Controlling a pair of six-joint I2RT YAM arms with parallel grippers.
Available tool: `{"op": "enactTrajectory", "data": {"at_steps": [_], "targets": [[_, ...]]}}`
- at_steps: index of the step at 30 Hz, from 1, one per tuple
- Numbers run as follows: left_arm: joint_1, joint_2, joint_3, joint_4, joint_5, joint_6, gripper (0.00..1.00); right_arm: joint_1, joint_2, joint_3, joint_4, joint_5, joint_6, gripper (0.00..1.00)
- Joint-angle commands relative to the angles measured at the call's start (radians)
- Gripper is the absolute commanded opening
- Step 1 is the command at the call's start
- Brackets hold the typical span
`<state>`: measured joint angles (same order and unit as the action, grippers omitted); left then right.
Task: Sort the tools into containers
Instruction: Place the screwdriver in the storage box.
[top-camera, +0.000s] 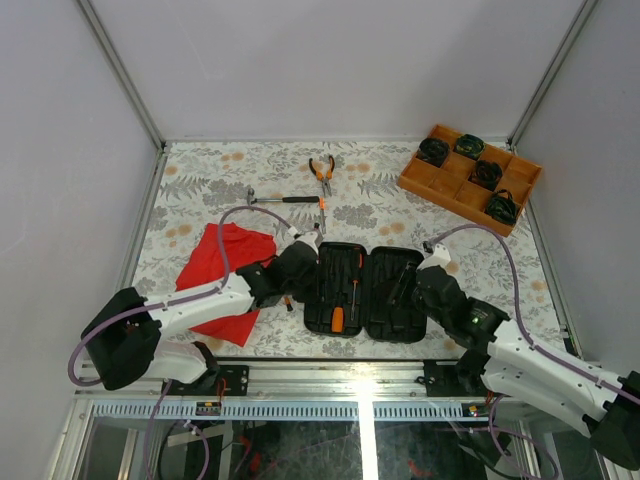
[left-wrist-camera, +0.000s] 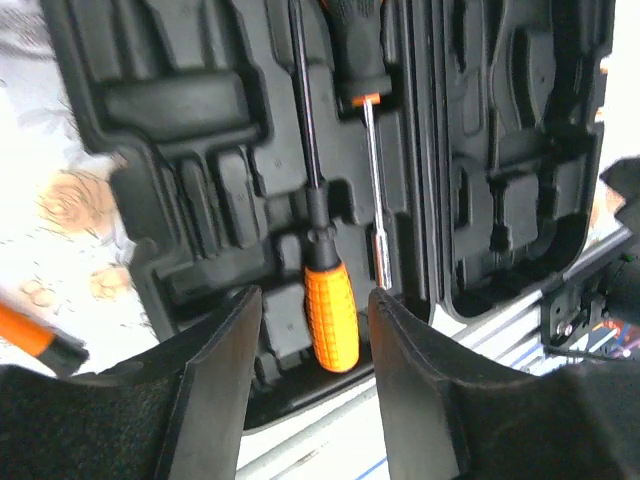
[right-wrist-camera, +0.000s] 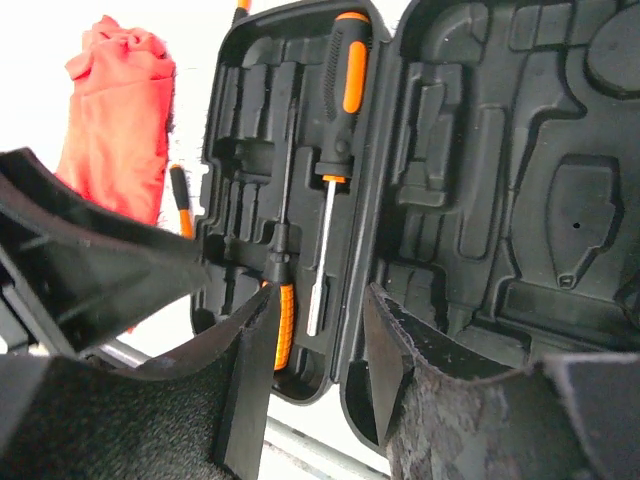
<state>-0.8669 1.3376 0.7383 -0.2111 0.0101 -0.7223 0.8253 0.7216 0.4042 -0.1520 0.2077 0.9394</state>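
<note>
The black tool case (top-camera: 390, 292) lies open at the table's front middle. Its left half holds two screwdrivers, one with an orange handle (top-camera: 337, 319) and one with a black-and-orange handle (top-camera: 355, 268). My left gripper (top-camera: 300, 265) hovers at the case's left edge, open and empty. In the left wrist view the orange handle (left-wrist-camera: 330, 315) shows between my open fingers (left-wrist-camera: 225, 350). My right gripper (top-camera: 422, 282) is open and empty over the case's right half (right-wrist-camera: 490, 190). Orange-handled pliers (top-camera: 322, 172) and a small hammer (top-camera: 283, 200) lie on the table behind the case.
A red cloth (top-camera: 222, 275) lies left of the case, under my left arm. An orange compartment tray (top-camera: 470, 178) with black round items stands at the back right. Another orange-handled tool (right-wrist-camera: 181, 203) lies on the table between the cloth and the case.
</note>
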Motion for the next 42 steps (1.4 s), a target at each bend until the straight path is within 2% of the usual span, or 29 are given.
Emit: {"op": "enactTrajectory", "data": {"at_steps": [1, 9, 13, 18, 26, 28, 34, 38, 42], "targets": [[-0.048, -0.021, -0.031, 0.078, 0.039, -0.085, 0.45, -0.002, 0.015, 0.000, 0.014, 0.077, 0.050, 0.45], [-0.105, 0.034, 0.004, 0.027, -0.001, -0.083, 0.42, -0.003, 0.098, 0.031, -0.063, 0.043, 0.020, 0.44], [-0.113, 0.057, 0.022, 0.026, -0.007, -0.080, 0.41, -0.002, 0.195, 0.029, -0.010, -0.089, -0.038, 0.44], [-0.121, 0.080, 0.038, 0.025, -0.006, -0.068, 0.39, -0.002, 0.268, -0.004, 0.097, -0.205, -0.034, 0.44], [-0.125, 0.115, 0.049, 0.013, 0.008, -0.051, 0.31, -0.002, 0.419, 0.019, 0.259, -0.423, -0.039, 0.42], [-0.127, 0.110, 0.049, -0.001, 0.002, -0.052, 0.30, -0.002, 0.414, 0.030, 0.240, -0.406, -0.039, 0.42], [-0.133, 0.080, 0.042, -0.066, -0.020, -0.069, 0.29, -0.002, 0.344, 0.092, 0.075, -0.217, -0.075, 0.41], [-0.138, 0.072, 0.050, -0.118, -0.055, -0.064, 0.28, -0.002, 0.338, 0.128, 0.012, -0.189, -0.107, 0.41], [-0.142, 0.073, 0.060, -0.139, -0.068, -0.050, 0.28, -0.002, 0.341, 0.121, 0.020, -0.194, -0.104, 0.41]]}}
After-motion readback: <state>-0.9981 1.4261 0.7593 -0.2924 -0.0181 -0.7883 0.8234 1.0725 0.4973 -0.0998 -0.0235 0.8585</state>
